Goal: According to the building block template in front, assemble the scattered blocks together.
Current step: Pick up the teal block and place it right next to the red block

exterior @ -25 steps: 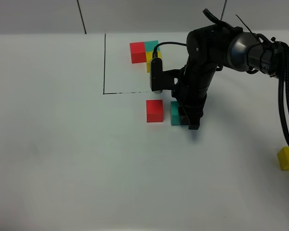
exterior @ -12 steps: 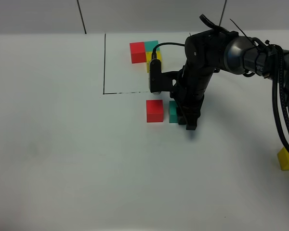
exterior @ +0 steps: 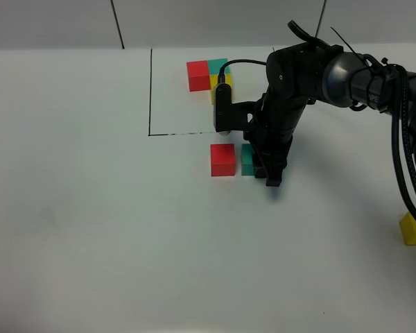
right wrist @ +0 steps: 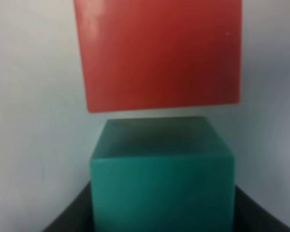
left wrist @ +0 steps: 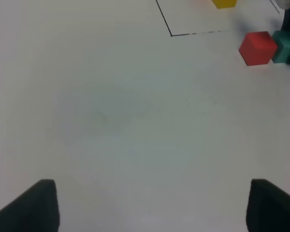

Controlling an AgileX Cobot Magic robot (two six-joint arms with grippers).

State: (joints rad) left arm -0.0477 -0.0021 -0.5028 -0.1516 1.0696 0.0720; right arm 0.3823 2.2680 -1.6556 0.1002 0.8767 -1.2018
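Right gripper (exterior: 271, 175): fingers clamped on teal cube (exterior: 247, 159), just beside red cube (exterior: 222, 159) with a narrow gap between; red lies straight ahead. Yellow cube (exterior: 414, 230) well apart from red, nearer this arm.

Looking like a robotics lab test bench.

Giving it away: a plain white table (exterior: 90, 229) filling each view and carrying a thin black drawn frame (exterior: 151, 90) in place of any household clutter-mat or counter fitting; a black jointed robot arm (exterior: 312, 69) reaching in from the right, trailing bundled cables (exterior: 405, 166); small matte test pieces lying about, namely a red cube (exterior: 222, 159), a teal cube (exterior: 247, 159) just beside it and a yellow cube (exterior: 414, 230) at the far right edge; a cluster of three cubes (exterior: 200, 75) sitting inside the frame as a reference; a pale grey panelled wall (exterior: 215, 21) with dark seams standing behind the table.
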